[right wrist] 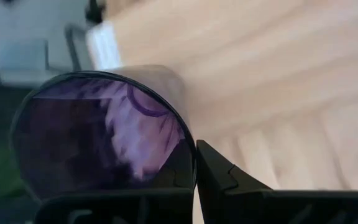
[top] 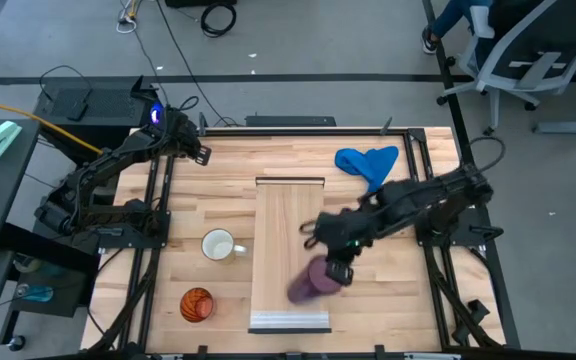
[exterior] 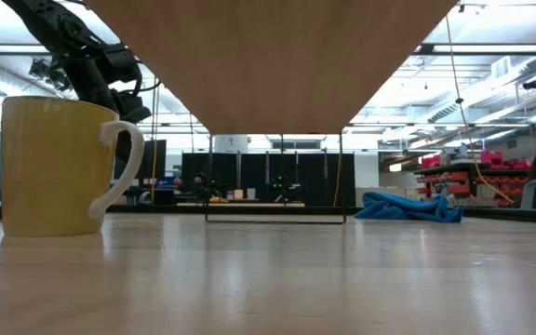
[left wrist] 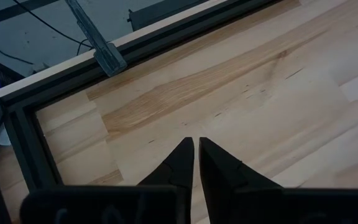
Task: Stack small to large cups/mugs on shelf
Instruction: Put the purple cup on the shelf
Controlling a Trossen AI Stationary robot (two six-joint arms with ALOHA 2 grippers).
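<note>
The purple ribbed cup point(top: 311, 283) is tipped on its side over the near part of the shelf point(top: 290, 215), its mouth toward my right gripper point(top: 337, 266), which is shut on it. In the right wrist view the cup's open mouth point(right wrist: 104, 137) faces the camera. The white mug point(top: 218, 245) stands on its base on the table left of the shelf, and also shows in the low view point(exterior: 59, 167). The orange ribbed cup point(top: 197, 304) stands near the near left edge. My left gripper point(top: 201, 153) is shut and empty at the far left, over bare table point(left wrist: 196, 146). My right gripper holds the purple cup by its rim wall point(right wrist: 193, 154), one finger inside the mouth and one finger point(right wrist: 219, 171) outside. The fingers come from the table's right, slanting down. The cup lies tilted on its side, base toward the near left; whether it touches the shelf I cannot tell.
A blue cloth point(top: 368, 162) lies at the far right of the table, and also shows in the low view point(exterior: 408, 207). The shelf's pale metal edge point(top: 288, 321) is at the near end. Black frame rails point(top: 158, 215) run along both sides of the table.
</note>
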